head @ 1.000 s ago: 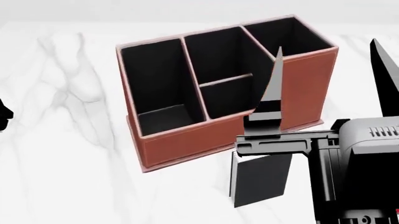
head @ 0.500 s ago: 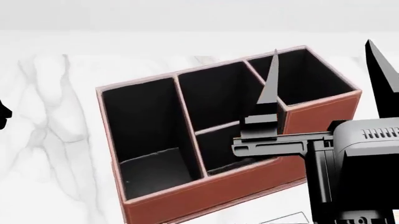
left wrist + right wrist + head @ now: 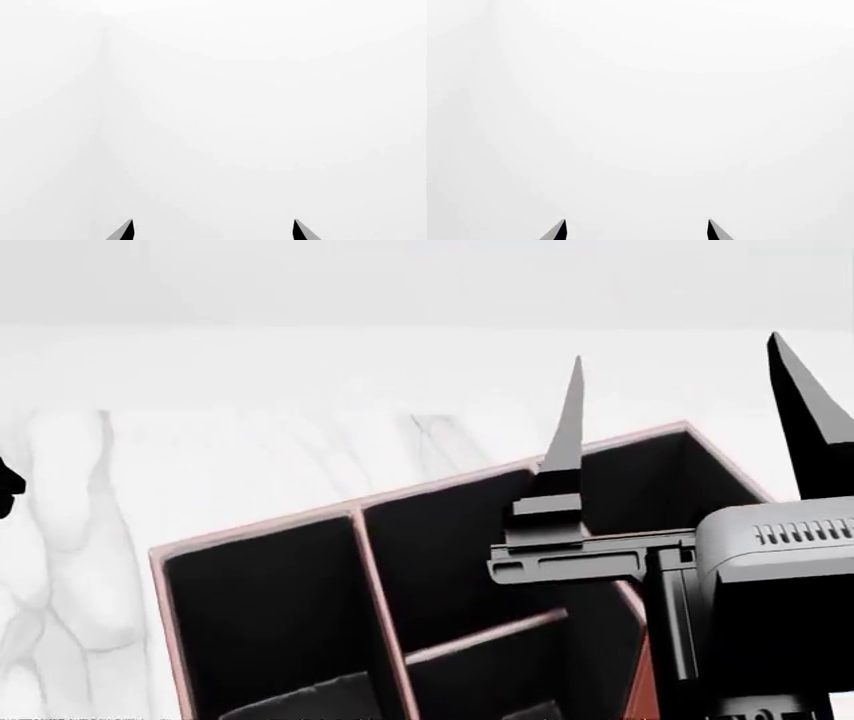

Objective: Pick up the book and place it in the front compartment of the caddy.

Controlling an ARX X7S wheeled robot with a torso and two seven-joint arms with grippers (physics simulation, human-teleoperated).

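Note:
The reddish-brown caddy (image 3: 441,485) fills the lower part of the head view, its black-lined cells open upward. A low pale divider (image 3: 487,635) splits its middle column, and the front compartment (image 3: 481,685) lies on the near side of it, cut by the frame's bottom edge. My right gripper (image 3: 675,350) hangs open above the caddy's right part, with nothing between its pointed fingers (image 3: 571,430). In the right wrist view that gripper (image 3: 636,222) faces blank white. The left gripper (image 3: 213,222) is open too and faces blank white. The book is out of view.
White marble tabletop (image 3: 267,450) stretches behind and to the left of the caddy. A dark part of my left arm (image 3: 7,485) pokes in at the left edge. The right arm's grey body (image 3: 774,580) covers the caddy's right end.
In the head view the caddy has slid down and to the left and looks larger. The book has dropped out of the bottom of the frame. The right gripper stays open.

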